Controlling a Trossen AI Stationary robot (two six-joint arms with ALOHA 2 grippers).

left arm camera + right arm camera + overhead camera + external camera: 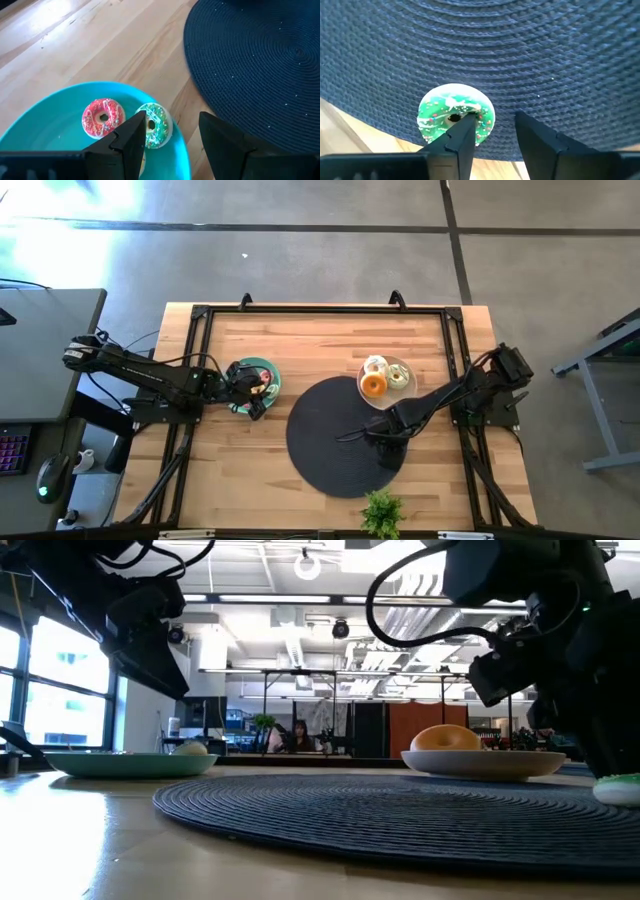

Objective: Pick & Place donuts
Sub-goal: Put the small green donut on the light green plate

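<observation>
We've got the right gripper (492, 137) open, one finger poking over the green donut (455, 119) on the mat (520, 50). It looks light, stiff and kinda slick, so we'd pinch across the ring. Left gripper (172, 142) hangs open over the teal plate (50, 115).

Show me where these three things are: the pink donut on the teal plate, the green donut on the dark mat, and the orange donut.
pink donut (103, 117): left wrist view, on its frosted ring.
green donut (445, 112): right wrist view, on its frosting.
orange donut (373, 386): high view, on its ring.
</observation>
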